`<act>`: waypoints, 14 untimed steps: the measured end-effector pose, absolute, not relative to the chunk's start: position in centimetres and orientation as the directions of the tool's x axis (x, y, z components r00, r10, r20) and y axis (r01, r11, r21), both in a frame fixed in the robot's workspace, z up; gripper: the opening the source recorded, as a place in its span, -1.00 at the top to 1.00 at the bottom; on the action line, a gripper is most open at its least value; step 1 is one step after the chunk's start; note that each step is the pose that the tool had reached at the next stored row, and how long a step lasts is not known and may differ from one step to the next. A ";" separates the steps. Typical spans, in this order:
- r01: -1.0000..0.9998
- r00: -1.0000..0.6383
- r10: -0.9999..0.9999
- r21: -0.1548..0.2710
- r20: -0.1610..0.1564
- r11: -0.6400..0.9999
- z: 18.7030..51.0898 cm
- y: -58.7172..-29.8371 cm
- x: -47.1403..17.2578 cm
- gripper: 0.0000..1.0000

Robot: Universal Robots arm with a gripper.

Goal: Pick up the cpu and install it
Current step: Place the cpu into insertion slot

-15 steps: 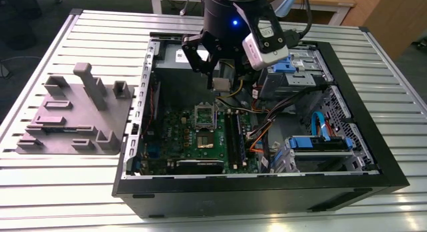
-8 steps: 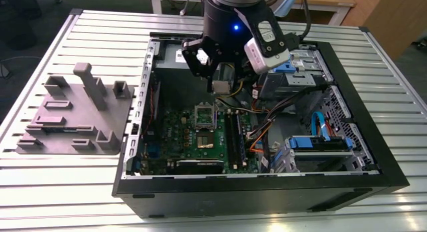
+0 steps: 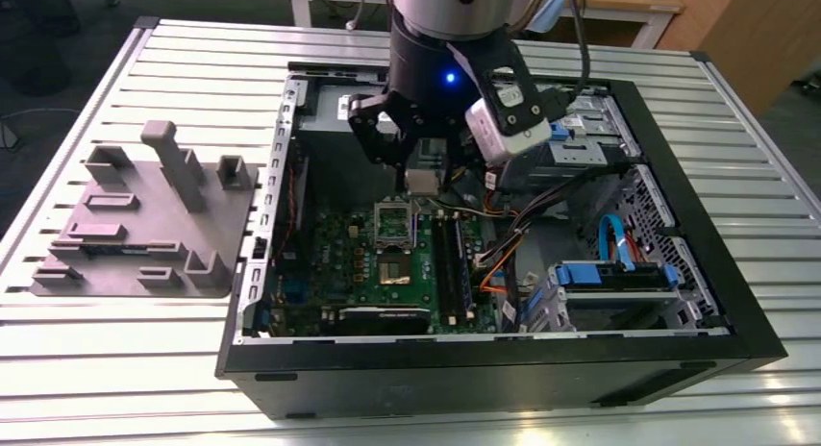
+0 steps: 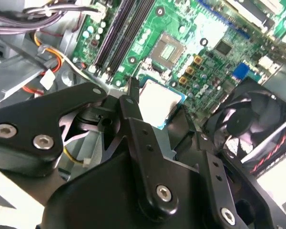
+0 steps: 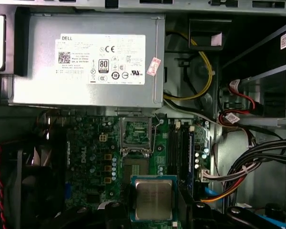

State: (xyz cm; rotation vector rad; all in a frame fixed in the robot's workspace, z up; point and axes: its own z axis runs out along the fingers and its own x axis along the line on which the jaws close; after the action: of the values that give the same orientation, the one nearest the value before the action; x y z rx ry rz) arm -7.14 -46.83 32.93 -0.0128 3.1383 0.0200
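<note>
The cpu (image 5: 153, 199) hangs just above the green motherboard (image 5: 90, 157), apparently clamped between the end effector's (image 3: 420, 177) fingers, near the silvery socket frame (image 5: 136, 136). Beyond it, the grey power supply (image 5: 38, 62) bears a white printed label (image 5: 100, 59).

The exterior view is looking down from well above the green board (image 3: 385, 273); both wrist views are hovering close over that board, facing opposite ways, sharing it and the cpu (image 5: 153, 199) (image 4: 159, 102).
</note>
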 end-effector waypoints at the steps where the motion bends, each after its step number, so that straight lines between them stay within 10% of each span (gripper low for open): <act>1: -0.008 -1.000 -0.008 0.013 -0.003 1.000 32.7 -47.1 -7.2 0.05; 14: -0.009 -1.000 -0.009 0.014 -0.004 1.000 30.7 -47.7 -7.7 0.05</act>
State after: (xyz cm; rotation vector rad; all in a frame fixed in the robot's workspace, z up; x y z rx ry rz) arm -7.69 -47.66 30.73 -0.0146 3.1374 0.0217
